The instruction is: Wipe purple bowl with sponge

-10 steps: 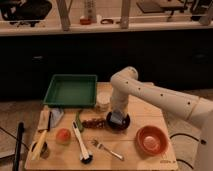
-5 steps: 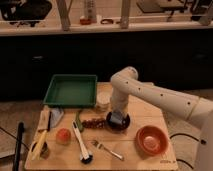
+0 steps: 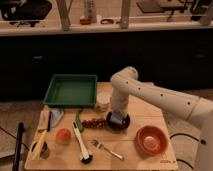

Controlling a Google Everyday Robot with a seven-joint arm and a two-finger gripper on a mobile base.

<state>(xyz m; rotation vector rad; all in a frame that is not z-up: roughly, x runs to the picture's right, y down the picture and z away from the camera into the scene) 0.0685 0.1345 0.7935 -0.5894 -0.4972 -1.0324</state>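
Note:
The purple bowl (image 3: 121, 123) is small, dark and nearly black, and sits near the middle of the wooden table (image 3: 135, 155). My gripper (image 3: 117, 118) reaches straight down into the bowl from the white arm (image 3: 150, 92). A grey-blue sponge (image 3: 115, 118) shows at the gripper's tip, pressed inside the bowl. The bowl's centre is hidden by the gripper.
An orange bowl (image 3: 151, 139) stands at the right front. A green tray (image 3: 71, 90) is at the back left. A pale cup (image 3: 103, 102), grapes (image 3: 94, 122), a fork (image 3: 107, 149), a brush (image 3: 81, 142), an orange fruit (image 3: 63, 135) and utensils (image 3: 42, 134) lie left of the purple bowl.

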